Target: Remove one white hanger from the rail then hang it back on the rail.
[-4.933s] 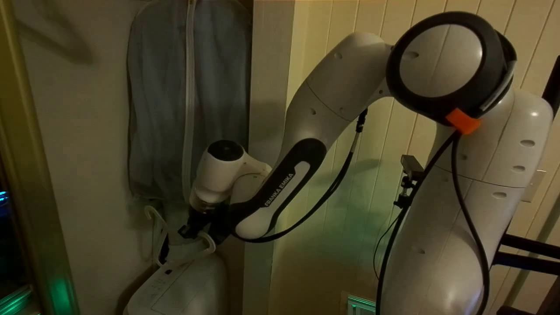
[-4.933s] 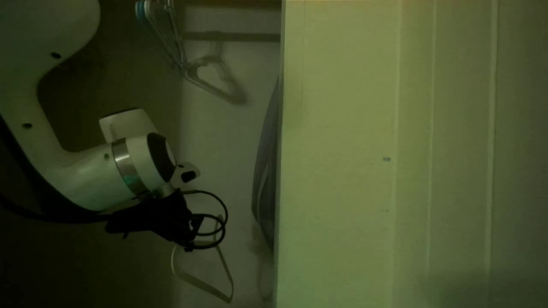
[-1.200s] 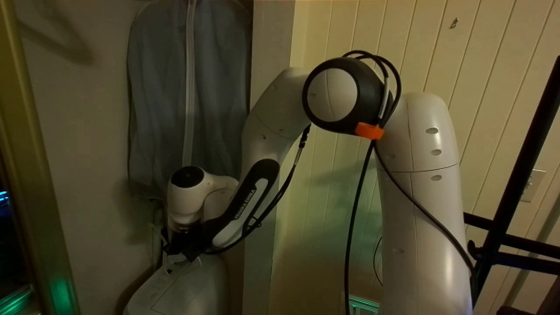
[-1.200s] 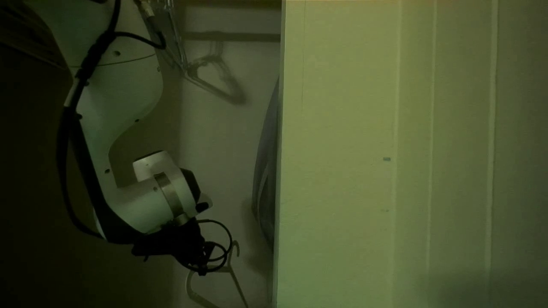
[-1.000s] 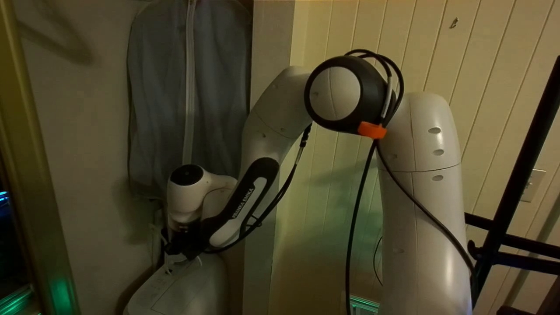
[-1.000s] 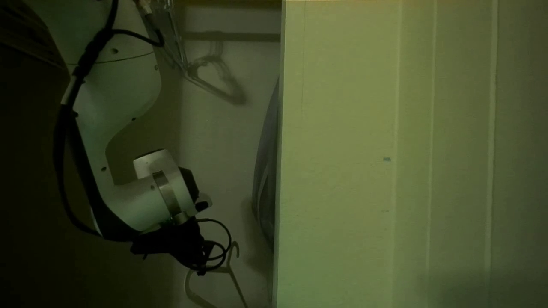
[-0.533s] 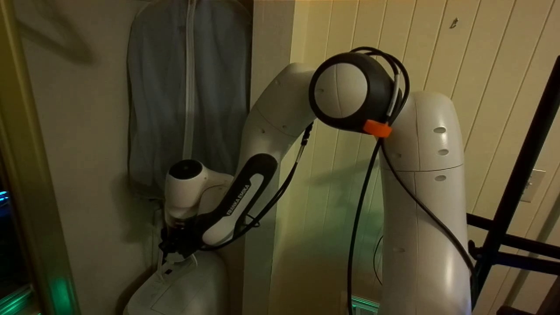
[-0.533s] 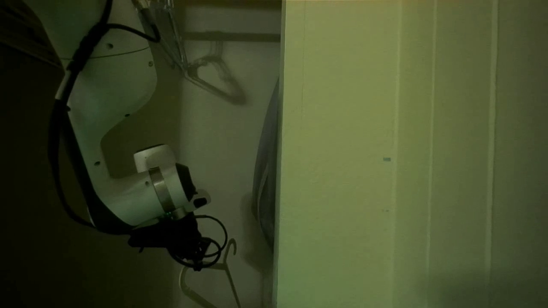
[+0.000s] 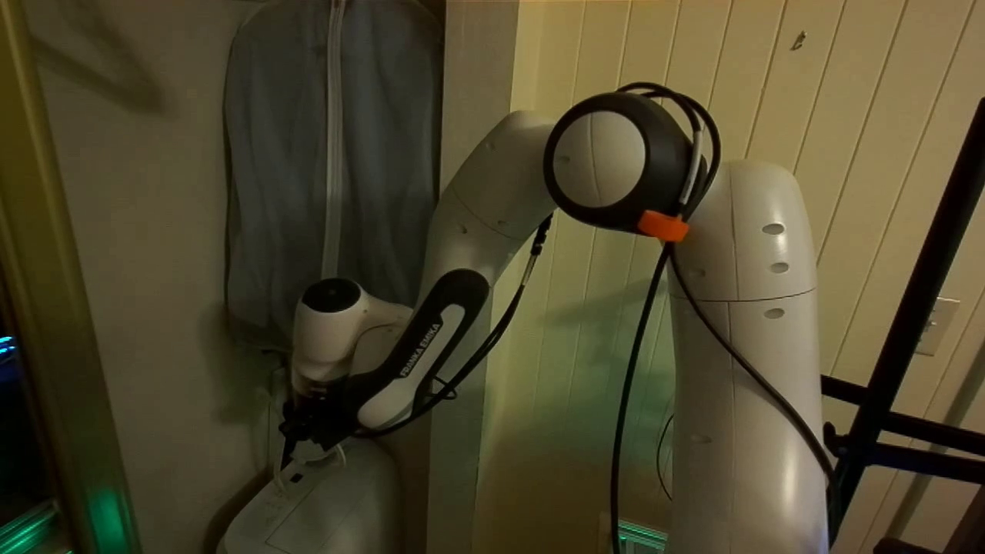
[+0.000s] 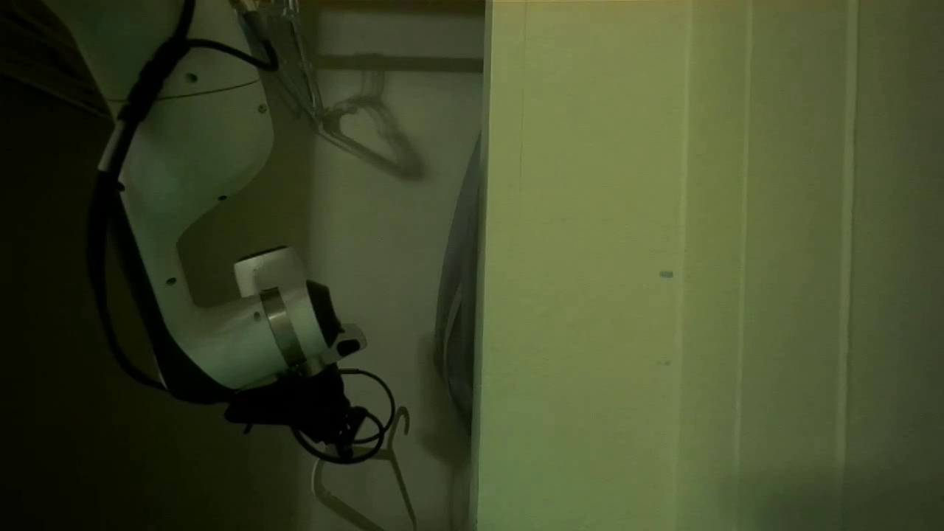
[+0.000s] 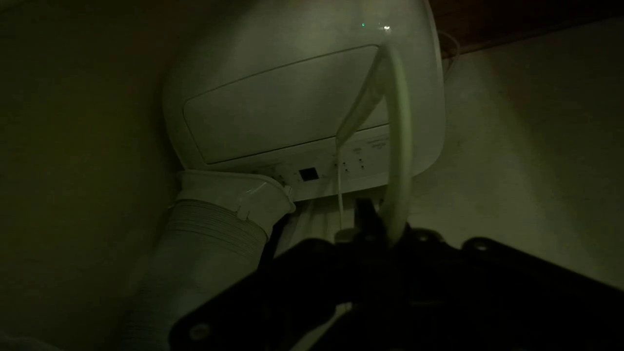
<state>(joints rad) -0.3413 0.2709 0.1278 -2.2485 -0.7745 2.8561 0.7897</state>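
White plastic hanger (image 11: 401,136) carried lower, clamped in my black fingers (image 11: 366,217)

About five seconds ago it was higher in an exterior view; since then my fingers have come down and shifted toward the pale-zipped blue-grey cloth garment bag (image 9: 285,192), while the last half second shows hardly any change. They are closed on the hanger, near its neck. Its slim hook points up just beside my fingers, the free end curling away from them. Its long axis is tilted: the base bar slopes from a rounded corner below my fingers down and away, the far end cut off by the frame. In the wrist view the nearer limb arcs out beyond my fingers to a tight bend, then doubles back. It looks smooth and off-white, greenish in the dim light, broad along the shoulder and thin at the hook. Beyond and lower than my fingers sits a large white rounded appliance (image 11: 273,112) with a ribbed pale hose (image 11: 209,253); well above my fingers hang other pale hangers (image 10: 310,74), apart from mine.
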